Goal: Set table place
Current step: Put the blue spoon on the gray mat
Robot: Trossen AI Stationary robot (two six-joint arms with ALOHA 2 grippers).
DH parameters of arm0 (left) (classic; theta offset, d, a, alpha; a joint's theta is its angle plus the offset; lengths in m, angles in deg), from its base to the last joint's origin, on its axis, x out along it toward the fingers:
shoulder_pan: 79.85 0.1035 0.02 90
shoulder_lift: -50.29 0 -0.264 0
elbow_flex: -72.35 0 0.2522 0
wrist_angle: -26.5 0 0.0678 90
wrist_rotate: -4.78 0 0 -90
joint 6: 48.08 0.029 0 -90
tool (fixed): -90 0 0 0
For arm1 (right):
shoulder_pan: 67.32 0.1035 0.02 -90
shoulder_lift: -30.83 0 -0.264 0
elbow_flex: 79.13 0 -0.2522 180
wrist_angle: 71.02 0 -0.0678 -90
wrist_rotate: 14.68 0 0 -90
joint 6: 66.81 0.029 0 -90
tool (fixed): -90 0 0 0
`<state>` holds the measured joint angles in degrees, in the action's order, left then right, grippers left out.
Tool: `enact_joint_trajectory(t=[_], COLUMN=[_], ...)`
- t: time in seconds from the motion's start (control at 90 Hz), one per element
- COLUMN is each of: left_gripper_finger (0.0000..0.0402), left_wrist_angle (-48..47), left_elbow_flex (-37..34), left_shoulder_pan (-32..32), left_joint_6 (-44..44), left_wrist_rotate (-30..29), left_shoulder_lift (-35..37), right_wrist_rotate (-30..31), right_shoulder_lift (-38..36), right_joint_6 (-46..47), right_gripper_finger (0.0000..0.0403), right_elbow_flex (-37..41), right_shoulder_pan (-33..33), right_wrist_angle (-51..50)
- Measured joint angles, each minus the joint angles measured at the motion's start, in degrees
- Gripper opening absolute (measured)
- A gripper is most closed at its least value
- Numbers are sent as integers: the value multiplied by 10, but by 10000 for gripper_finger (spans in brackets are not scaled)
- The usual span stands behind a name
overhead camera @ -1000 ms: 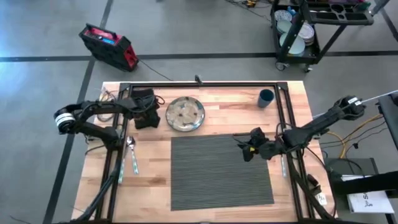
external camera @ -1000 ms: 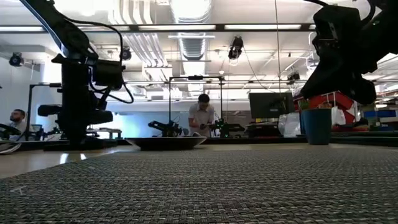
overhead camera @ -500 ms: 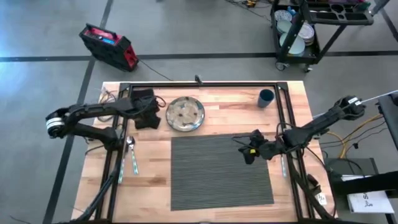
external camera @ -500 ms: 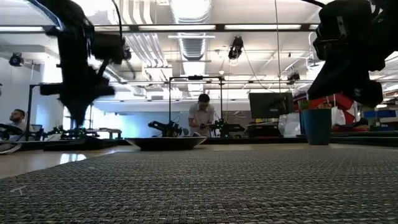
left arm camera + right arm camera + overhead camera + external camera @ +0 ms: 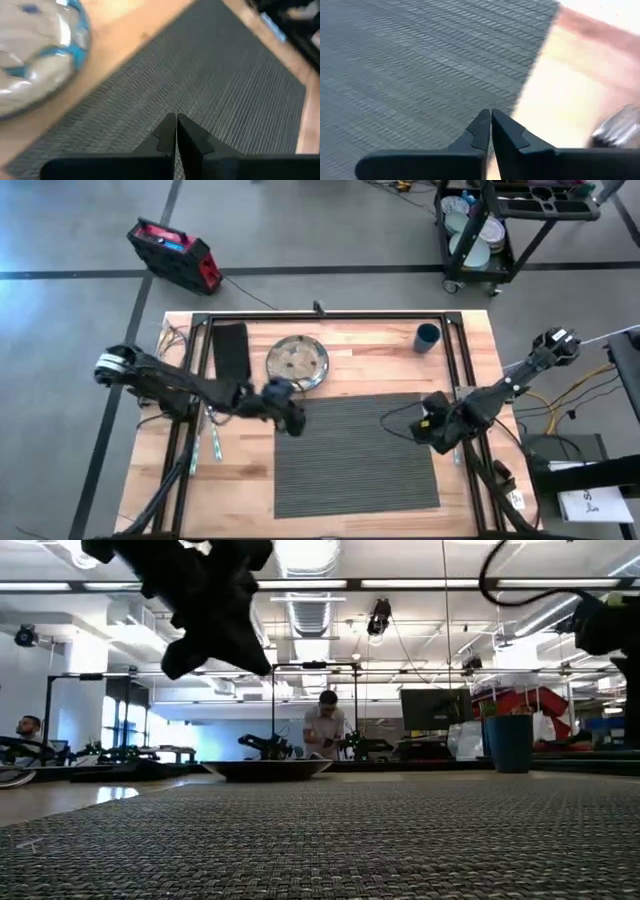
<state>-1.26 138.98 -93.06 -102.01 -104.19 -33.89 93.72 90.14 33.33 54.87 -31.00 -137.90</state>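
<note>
Dark grey ribbed placemat (image 5: 356, 452) is lying flat on the front-middle of the butcher-block table (image 5: 470, 345), just in front of the blue-rimmed plate (image 5: 298, 363). The left gripper (image 5: 292, 417) is hanging over the mat's back left corner, fingers pinched together with nothing in them. The right gripper (image 5: 432, 427) is sitting over the mat's right edge, also clenched empty. A black napkin (image 5: 230, 351) is lying left of the plate, and a blue cup (image 5: 427, 337) is standing at the back right.

The placemat (image 5: 357, 455) lies on the counter (image 5: 470, 360). Behind it sits the plate (image 5: 298, 363), with the napkin (image 5: 230, 350) left of the plate. The cup (image 5: 428, 337) stands far right.
</note>
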Motion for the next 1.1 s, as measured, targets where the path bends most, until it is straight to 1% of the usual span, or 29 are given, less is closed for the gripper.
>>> enact_joint_trajectory(t=[0.078,0.122,0.178,0.3,0.444,0.533,0.589,0.689,0.744,0.778,0.822,0.867,0.944,1.011,1.1], left_gripper_finger=[0,0,0,0,9,20,28,42,50,55,62,68,79,87,97], left_wrist_angle=[-10,-19,-16,-31,-66,-90,-104,-126,-134,-136,-145,-157,-185,-237,-268], left_elbow_flex=[36,57,85,129,150,144,134,109,93,84,69,51,18,-16,-58], left_shoulder_pan=[-9,-13,-13,-12,-12,-10,-9,-9,-9,-9,-9,-9,-11,-15,-27], left_joint_6=[20,41,74,177,249,277,290,308,307,301,288,269,211,143,56], left_wrist_rotate=[14,38,77,145,150,134,129,125,125,125,125,125,125,126,126], left_shoulder_lift=[-50,-74,-103,-143,-147,-140,-133,-117,-108,-101,-88,-72,-47,-19,25], right_wrist_rotate=[-45,-68,-90,-96,-97,-53,0,106,141,149,144,121,63,19,4], right_shoulder_lift=[3,10,15,25,35,39,49,72,95,109,135,163,213,254,288], right_joint_6=[-9,-3,28,77,159,162,152,82,38,11,-22,-58,-125,-169,-217], right_gripper_finger=[2,1,1,7,27,44,53,65,66,64,60,54,42,32,22], right_elbow_flex=[0,3,6,7,8,8,8,8,7,8,5,-4,-27,-60,-95], right_shoulder_pan=[-1,0,0,0,-1,-8,-15,-38,-60,-77,-103,-128,-163,-186,-205], right_wrist_angle=[-8,-9,-28,-30,-16,60,132,293,380,426,494,543,571,583,576])
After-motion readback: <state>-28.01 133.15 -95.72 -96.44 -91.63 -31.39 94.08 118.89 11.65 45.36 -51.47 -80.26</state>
